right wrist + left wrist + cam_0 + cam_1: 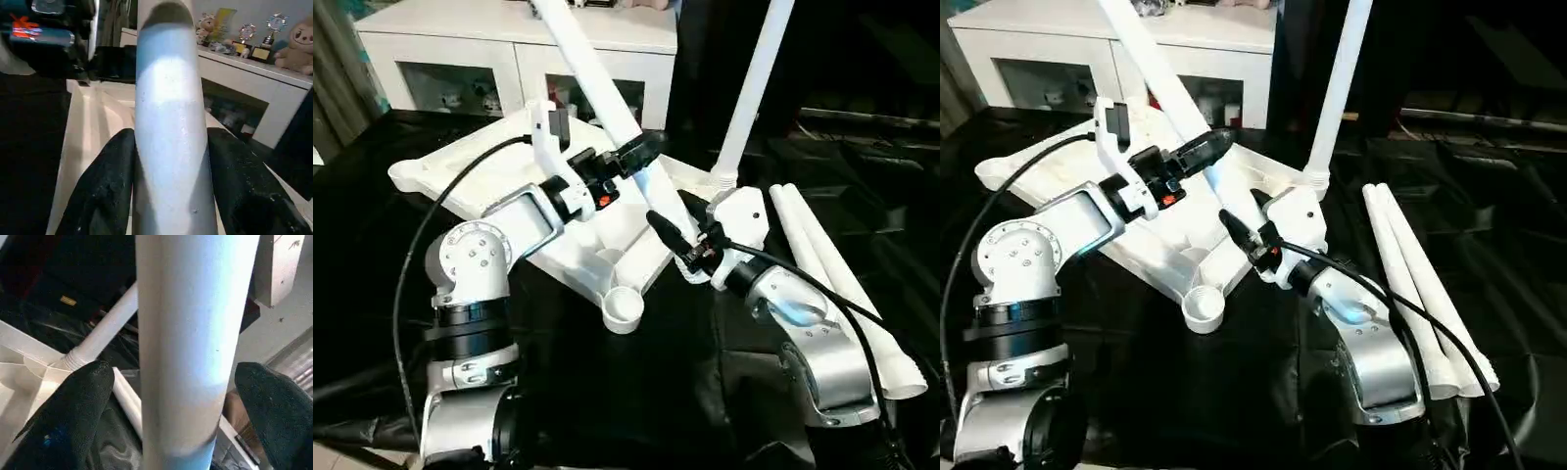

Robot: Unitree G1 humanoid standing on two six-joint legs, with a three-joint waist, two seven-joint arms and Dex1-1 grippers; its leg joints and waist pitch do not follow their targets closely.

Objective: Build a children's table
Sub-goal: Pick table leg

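Left eye view: two spare legs (pixel 842 284) beside right gripper (pixel 677 245).

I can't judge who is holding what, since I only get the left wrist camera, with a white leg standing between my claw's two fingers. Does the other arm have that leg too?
Observer: Yes. The right claw is shut on the same leg, lower down, close to the upturned tabletop.
Operator: How many legs are lying loose?
Observer: Two spare legs lie side by side on the black work table, on the robot's right.
Operator: Is any socket open near the robot?
Observer: The corner socket nearest the robot is empty.
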